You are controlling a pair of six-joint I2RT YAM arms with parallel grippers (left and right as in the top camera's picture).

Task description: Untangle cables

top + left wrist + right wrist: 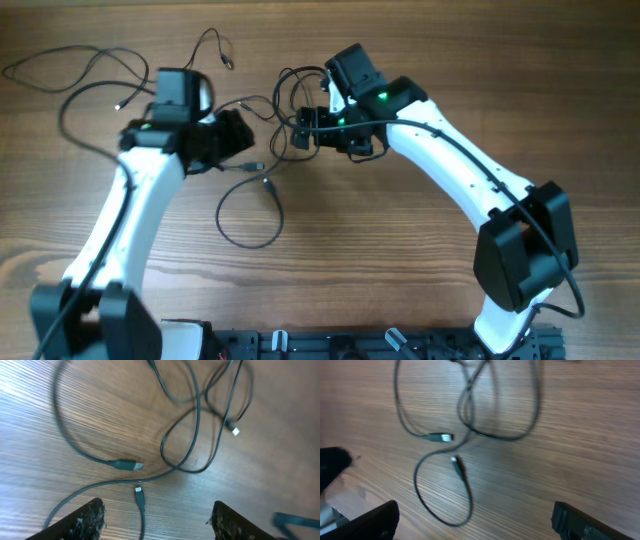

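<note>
Set to start the untangling!
Wide and empty, the left gripper [157, 515] and right gripper [475, 516] flank the thin dark-grey flexible cables [122, 464] on the brown wooden table [380, 250], likely ready to draw strands apart.

Overhead straight down, both wrist views close, angled down, sharing central cables [125, 465]

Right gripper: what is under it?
Loose cables lying on the wooden table, nothing between the fingers of the open right gripper. From overhead, the right arm hides part of the tangle.
</note>
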